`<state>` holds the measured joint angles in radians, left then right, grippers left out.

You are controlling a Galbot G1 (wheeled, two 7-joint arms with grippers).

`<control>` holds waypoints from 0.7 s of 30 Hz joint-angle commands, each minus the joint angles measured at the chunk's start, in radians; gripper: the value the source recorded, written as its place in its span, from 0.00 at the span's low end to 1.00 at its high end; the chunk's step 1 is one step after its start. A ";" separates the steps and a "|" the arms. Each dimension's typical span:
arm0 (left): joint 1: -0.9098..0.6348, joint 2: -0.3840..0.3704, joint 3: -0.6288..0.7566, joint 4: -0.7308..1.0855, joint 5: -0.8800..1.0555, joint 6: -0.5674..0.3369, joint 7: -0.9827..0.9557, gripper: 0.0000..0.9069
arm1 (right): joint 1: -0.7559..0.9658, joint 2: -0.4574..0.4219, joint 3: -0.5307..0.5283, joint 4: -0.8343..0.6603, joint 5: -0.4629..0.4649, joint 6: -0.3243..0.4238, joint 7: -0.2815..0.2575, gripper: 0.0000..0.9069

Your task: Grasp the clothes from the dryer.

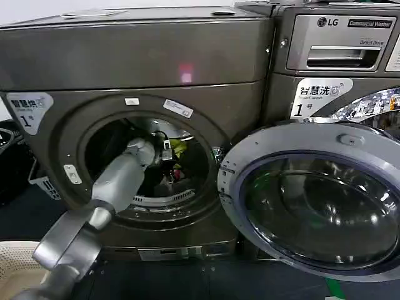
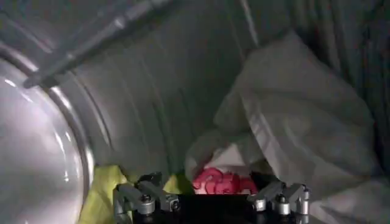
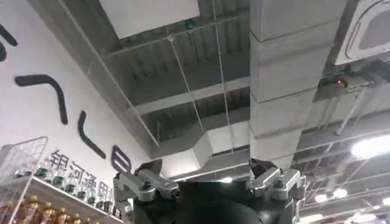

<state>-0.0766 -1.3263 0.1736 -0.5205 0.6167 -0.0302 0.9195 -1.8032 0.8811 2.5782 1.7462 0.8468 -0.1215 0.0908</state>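
The dryer (image 1: 137, 62) stands with its porthole open, and my left arm reaches through it into the drum. There the left gripper (image 1: 164, 150) hangs over the clothes (image 1: 178, 149), where lime-green fabric and a bit of red show. In the left wrist view a white cloth (image 2: 304, 122) is heaped against the drum wall. A red piece (image 2: 222, 181) and lime-green fabric (image 2: 103, 195) lie right at the left gripper (image 2: 207, 180). It is open, with the red piece between its spread fingers. My right gripper (image 3: 204, 167) is open, holds nothing and points up at the ceiling.
The dryer's round door (image 1: 319, 200) swings open to the right, in front of the LG machine (image 1: 337, 56). A white lattice basket (image 1: 12, 262) sits on the floor at the lower left. The ribbed drum wall (image 2: 152, 91) closes in around the left gripper.
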 commanded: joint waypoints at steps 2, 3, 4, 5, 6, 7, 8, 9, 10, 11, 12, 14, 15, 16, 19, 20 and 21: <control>-0.012 -0.012 0.079 0.042 -0.016 -0.006 0.041 1.00 | 0.010 -0.001 -0.013 0.000 -0.013 0.003 -0.001 1.00; -0.008 -0.013 0.080 0.038 -0.020 -0.011 0.052 1.00 | 0.014 0.000 -0.018 0.002 -0.015 0.003 -0.001 1.00; -0.007 -0.012 0.080 0.035 -0.047 -0.014 0.064 1.00 | 0.017 -0.001 -0.022 0.004 -0.017 0.003 0.000 1.00; 0.002 -0.006 0.081 0.012 -0.109 -0.003 0.087 1.00 | 0.019 0.000 -0.025 0.005 -0.019 0.003 0.000 1.00; 0.009 -0.002 0.080 -0.004 -0.148 0.010 0.105 1.00 | 0.021 -0.001 -0.028 0.005 -0.021 0.004 0.000 1.00; 0.016 -0.005 0.077 -0.009 -0.152 0.010 0.104 1.00 | 0.023 -0.001 -0.030 0.005 -0.024 0.005 0.000 1.00; 0.020 -0.008 0.077 -0.006 -0.146 0.006 0.104 1.00 | 0.024 -0.002 -0.032 0.006 -0.026 0.005 0.000 1.00; 0.022 -0.012 0.076 -0.002 -0.146 0.006 0.106 1.00 | 0.025 -0.003 -0.034 0.006 -0.027 0.005 0.000 1.00; 0.025 -0.016 0.072 0.003 -0.150 0.005 0.107 1.00 | 0.026 -0.004 -0.034 0.007 -0.027 0.006 0.000 1.00; 0.029 -0.021 0.064 0.013 -0.147 0.004 0.108 1.00 | 0.026 -0.004 -0.034 0.005 -0.028 0.006 -0.001 1.00; 0.031 -0.023 0.060 0.016 -0.146 0.004 0.107 1.00 | 0.025 -0.005 -0.033 0.003 -0.029 0.008 -0.001 1.00; 0.040 -0.031 0.048 0.030 -0.148 0.009 0.101 1.00 | 0.024 -0.006 -0.031 0.000 -0.031 0.010 -0.002 1.00; 0.045 -0.035 0.040 0.036 -0.147 0.013 0.095 1.00 | 0.024 -0.006 -0.031 0.000 -0.031 0.011 -0.002 1.00; 0.051 -0.037 0.036 0.041 -0.144 0.016 0.091 1.00 | 0.024 -0.006 -0.031 0.000 -0.031 0.011 -0.002 1.00; 0.068 -0.041 0.029 0.056 -0.127 0.017 0.079 1.00 | 0.024 -0.004 -0.031 0.001 -0.031 0.012 -0.002 1.00; 0.072 -0.041 0.025 0.059 -0.123 0.018 0.077 1.00 | 0.023 -0.004 -0.031 0.001 -0.031 0.012 -0.002 1.00; 0.075 -0.042 0.020 0.062 -0.121 0.018 0.077 1.00 | 0.022 -0.004 -0.031 0.000 -0.031 0.013 -0.002 1.00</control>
<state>-0.0232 -1.3637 0.2067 -0.4737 0.5087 -0.0162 0.9902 -1.7813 0.8758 2.5486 1.7461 0.8166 -0.1094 0.0883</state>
